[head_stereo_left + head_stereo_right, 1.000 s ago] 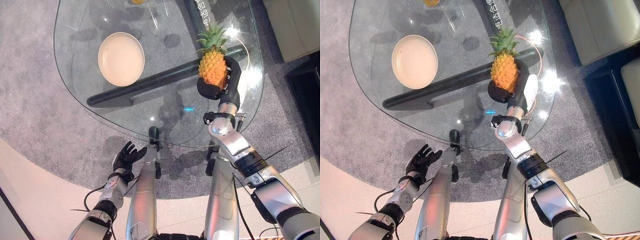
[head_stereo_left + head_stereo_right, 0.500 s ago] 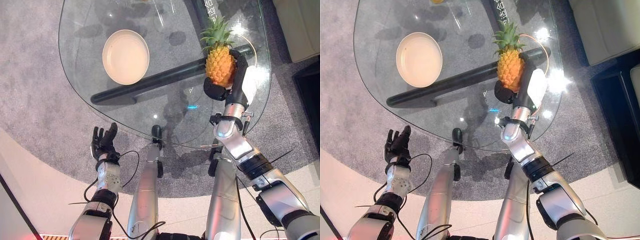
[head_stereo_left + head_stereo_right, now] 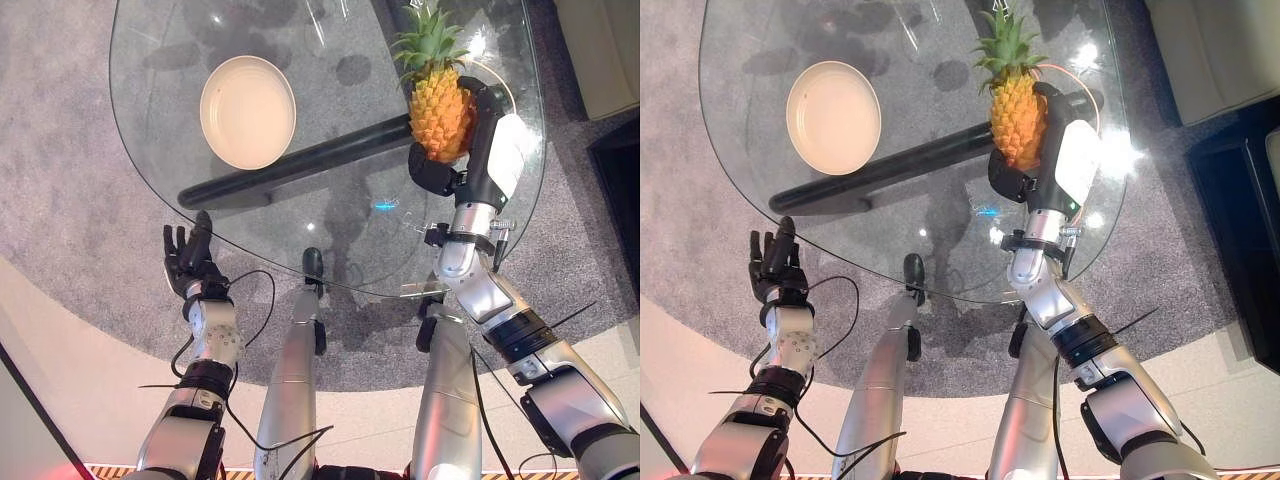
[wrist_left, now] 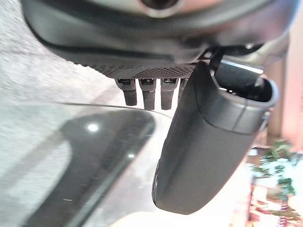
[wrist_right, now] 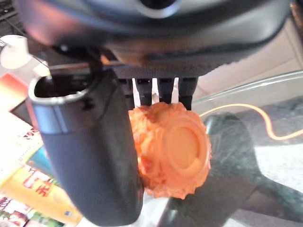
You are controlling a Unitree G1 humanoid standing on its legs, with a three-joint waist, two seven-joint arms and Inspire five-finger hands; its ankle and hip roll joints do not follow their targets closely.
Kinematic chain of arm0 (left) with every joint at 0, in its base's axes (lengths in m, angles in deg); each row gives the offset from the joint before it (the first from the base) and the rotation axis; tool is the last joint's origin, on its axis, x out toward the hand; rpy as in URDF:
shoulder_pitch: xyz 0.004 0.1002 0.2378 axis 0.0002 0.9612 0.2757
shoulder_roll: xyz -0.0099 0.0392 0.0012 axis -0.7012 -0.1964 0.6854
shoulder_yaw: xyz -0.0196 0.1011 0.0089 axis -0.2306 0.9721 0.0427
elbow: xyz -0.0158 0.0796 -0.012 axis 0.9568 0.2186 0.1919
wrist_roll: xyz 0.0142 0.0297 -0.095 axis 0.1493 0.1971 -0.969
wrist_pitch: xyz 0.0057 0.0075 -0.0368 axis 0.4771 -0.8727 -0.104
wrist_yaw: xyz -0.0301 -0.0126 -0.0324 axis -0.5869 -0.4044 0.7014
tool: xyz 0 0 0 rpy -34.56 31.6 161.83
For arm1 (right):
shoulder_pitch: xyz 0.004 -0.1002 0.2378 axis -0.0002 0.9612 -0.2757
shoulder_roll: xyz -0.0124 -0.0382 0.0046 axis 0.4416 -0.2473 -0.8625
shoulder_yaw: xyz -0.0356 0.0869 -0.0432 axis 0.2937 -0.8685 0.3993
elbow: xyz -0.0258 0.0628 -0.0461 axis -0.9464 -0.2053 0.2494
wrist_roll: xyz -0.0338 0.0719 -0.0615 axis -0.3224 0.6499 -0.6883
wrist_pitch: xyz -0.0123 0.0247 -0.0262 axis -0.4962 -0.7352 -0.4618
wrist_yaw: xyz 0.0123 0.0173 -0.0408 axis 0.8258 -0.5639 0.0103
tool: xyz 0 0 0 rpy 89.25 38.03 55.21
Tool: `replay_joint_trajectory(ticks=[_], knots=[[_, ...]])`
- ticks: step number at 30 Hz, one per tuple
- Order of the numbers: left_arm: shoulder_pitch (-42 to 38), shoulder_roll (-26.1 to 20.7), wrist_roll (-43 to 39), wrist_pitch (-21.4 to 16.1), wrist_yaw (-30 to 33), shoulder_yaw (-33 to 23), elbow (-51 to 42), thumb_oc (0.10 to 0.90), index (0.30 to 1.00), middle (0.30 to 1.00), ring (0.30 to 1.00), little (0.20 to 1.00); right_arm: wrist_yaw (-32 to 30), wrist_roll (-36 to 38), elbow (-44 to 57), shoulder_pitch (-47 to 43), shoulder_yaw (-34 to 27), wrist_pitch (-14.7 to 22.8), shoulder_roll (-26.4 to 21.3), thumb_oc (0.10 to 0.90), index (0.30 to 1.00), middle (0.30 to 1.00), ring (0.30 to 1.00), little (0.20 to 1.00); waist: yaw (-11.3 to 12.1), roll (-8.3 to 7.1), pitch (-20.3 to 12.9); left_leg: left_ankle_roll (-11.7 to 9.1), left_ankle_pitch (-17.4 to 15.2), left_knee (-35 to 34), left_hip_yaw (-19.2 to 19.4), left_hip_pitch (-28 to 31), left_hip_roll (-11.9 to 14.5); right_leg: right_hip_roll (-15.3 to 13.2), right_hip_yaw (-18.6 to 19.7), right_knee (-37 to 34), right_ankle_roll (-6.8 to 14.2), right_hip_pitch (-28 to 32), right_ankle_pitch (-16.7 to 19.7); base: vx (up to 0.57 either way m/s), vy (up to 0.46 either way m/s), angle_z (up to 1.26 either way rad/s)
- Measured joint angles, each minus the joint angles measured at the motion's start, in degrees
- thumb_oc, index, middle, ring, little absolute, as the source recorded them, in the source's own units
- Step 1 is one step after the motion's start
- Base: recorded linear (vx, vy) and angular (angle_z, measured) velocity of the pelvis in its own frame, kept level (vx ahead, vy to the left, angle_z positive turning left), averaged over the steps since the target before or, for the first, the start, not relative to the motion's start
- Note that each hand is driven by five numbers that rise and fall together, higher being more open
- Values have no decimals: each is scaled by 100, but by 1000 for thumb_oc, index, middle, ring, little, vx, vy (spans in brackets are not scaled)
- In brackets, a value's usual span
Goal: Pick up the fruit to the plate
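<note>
Right hand (image 3: 455,165) fingers clasp orange plastic pineapple (image 3: 437,105) above glass table (image 3: 340,215); left hand (image 3: 188,265) fingers straight, empty.

Glass table (image 3: 150,150), grey carpet (image 3: 60,200), orange cable (image 5: 255,120)

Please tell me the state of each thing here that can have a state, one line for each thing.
pineapple: held on its side above the glass table, crown forward.
plate: empty, flat on the table.
right hand: shut on the pineapple.
left hand: open, fingers straight, holding nothing, near the table's edge.
</note>
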Motion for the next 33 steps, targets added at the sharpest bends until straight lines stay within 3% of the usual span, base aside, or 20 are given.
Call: replay_joint_trajectory(ticks=[8, 15, 24, 33], knots=[[-57, -31, 749, -234, 133, 10, -810, 800, 900, 900, 900, 900, 0, -304, 107, 102, -15, 219, -17, 100, 300, 300, 300, 200, -4, 0, 0, 8, 30, -11, -4, 3, 0, -7, -21, 8, 3, 11, 3, 0, 0, 0], [-173, -33, 1402, -260, -138, 139, -1570, 800, 900, 900, 900, 900, 8, -526, 253, 224, -150, 377, -17, 100, 300, 300, 300, 200, -5, 0, 0, 8, 32, -32, -4, -1, 0, -7, -27, -15, 5, 8, 4, 0, 0, 0], [-547, -94, 1660, 444, -750, 746, -2045, 800, 900, 900, 900, 900, 154, -683, 547, 254, -250, 576, 2, 100, 300, 300, 300, 200, -80, -2, 1, 7, 35, -111, -3, -3, -3, -5, -34, -83, 12, -2, 7, 0, 0, 0], [-773, -98, 1611, 816, -760, 769, -2056, 800, 900, 900, 900, 900, 250, -730, 602, 242, -241, 615, 11, 100, 300, 300, 300, 200, -193, -8, 4, 7, 35, -108, -1, 1, -4, -3, -35, -104, 23, 16, 16, 0, 0, 0]])
